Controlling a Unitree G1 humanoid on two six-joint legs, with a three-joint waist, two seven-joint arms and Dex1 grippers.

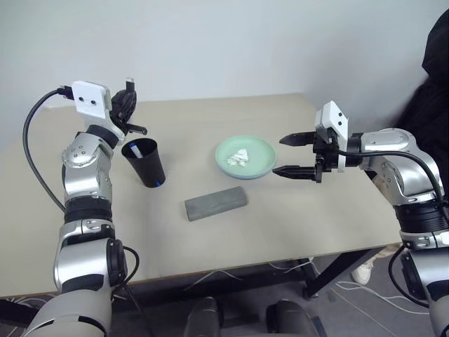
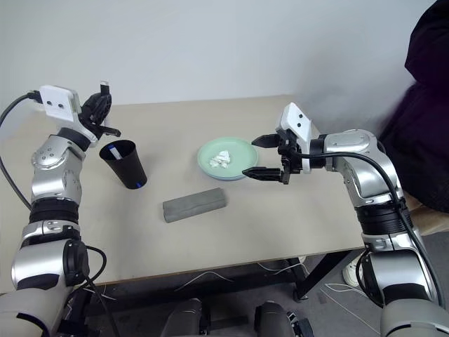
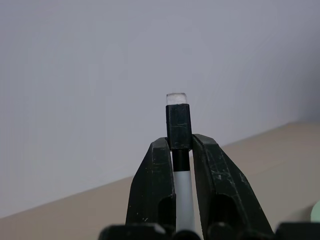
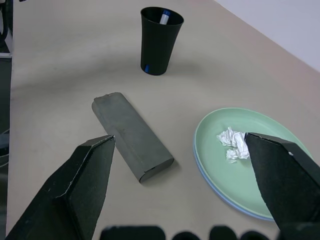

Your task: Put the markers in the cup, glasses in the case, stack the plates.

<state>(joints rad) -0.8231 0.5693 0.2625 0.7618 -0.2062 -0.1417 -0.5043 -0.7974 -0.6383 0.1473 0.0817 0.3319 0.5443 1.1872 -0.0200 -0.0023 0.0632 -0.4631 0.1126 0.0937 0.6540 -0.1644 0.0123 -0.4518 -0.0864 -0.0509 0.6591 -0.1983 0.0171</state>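
grey case [image 1: 216, 203] lies closed on the bench [image 1: 280, 232] while left fingers [image 3: 155, 185] pinch the black-capped marker [image 3: 179, 150] above the cup [image 1: 144, 162] for dropping in, right fingers [image 4: 280, 175] spread wide, empty, beside the stacked plates [image 1: 261, 156].

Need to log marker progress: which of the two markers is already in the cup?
The blue-capped marker stands inside the cup; the black-capped marker is clamped in the left gripper.

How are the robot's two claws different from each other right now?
The left gripper is shut on a black-capped marker, while the right gripper is open and holds nothing. The left gripper is raised above the black cup, while the right gripper hangs beside the green plate, pointing at it. Both have two black fingers and a white camera box at the wrist.
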